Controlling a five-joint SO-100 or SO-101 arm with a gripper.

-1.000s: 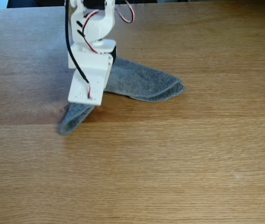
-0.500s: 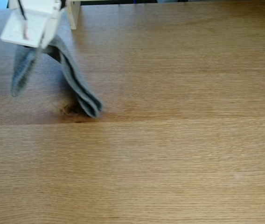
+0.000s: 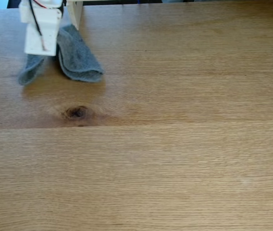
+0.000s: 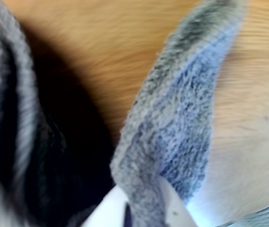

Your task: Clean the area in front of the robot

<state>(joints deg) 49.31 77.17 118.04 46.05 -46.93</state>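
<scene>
- Gripper [image 3: 40, 52]: white boxy body with black and red wires, at the top left of the fixed view; its upper part is cut off by the frame edge.
- Fingers [image 4: 172, 213]: two white tips at the bottom edge of the wrist view, pinched on a fold of cloth that rises between them.
- Grey terry cloth [image 3: 79, 60]: held at the gripper and draped down in two lobes. The wider lobe lies to the right of the white body, its rounded end resting on the tabletop. The narrower lobe hangs to the lower left, its tip at the wood.
- Tabletop [image 3: 175, 159]: light-brown oak, spreading below and right of the gripper across most of the fixed view. The dark knot [image 3: 76, 112] lies apart from the cloth, below the wider lobe. The plank seam [image 3: 199, 124] runs straight across just under the knot.
- Pale wooden post [image 3: 75, 13]: stands behind the cloth, top cut off.
- Hard to make out: the wrist view is blurred; the left lobe [image 4: 11, 118] is a dark mass, and the fingertips' contact with the cloth is partly covered by pile.
</scene>
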